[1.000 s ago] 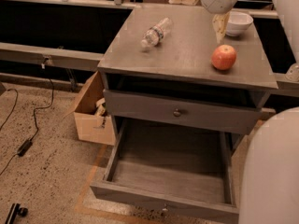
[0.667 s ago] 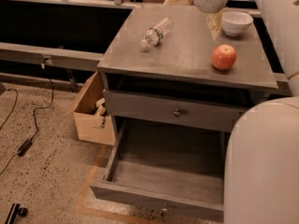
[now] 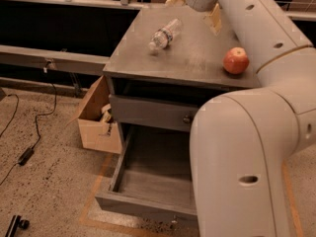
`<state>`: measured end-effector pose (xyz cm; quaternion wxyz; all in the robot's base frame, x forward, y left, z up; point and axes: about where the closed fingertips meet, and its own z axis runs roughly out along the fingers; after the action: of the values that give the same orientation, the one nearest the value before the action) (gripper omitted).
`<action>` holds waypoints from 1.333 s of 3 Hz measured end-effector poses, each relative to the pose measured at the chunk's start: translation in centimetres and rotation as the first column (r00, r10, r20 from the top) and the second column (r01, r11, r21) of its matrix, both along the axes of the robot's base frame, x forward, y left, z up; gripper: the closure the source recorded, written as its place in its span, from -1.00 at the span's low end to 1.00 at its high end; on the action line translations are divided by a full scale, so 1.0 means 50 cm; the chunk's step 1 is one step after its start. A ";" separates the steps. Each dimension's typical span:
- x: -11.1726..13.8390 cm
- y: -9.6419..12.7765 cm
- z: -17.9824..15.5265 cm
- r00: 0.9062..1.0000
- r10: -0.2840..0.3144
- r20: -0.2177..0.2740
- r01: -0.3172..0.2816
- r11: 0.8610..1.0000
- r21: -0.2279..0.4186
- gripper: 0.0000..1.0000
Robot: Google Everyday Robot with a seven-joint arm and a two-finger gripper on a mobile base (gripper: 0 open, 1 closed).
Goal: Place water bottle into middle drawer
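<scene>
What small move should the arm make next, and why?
Probably bring the gripper leftward and down onto the water bottle. The bottle lies on its side on the cabinet top, ungrasped; the gripper hovers just right of it, fingers open; the middle drawer is already open.

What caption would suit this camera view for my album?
End effector over the cabinet's back edge; water bottle lies on top; middle drawer stands open below.

Dim warm light from above; shadow inside middle drawer (image 3: pixel 143 205); pincer (image 3: pixel 214 19) pale over cabinet's (image 3: pixel 197 65) far edge
</scene>
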<state>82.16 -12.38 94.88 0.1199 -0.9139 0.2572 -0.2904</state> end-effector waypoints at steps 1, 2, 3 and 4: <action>0.041 0.016 -0.021 0.999 -0.036 0.013 0.037 0.998 -0.057 -1.00; 0.062 0.039 -0.056 0.999 -0.037 -0.008 0.036 0.992 -0.124 -1.00; 0.081 0.054 -0.079 0.999 -0.037 -0.014 0.033 0.981 -0.193 -1.00; 0.093 0.077 -0.105 0.999 -0.024 -0.032 0.015 0.969 -0.245 -1.00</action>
<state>86.81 -8.55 89.64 -0.0010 -0.9240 0.2304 -0.3051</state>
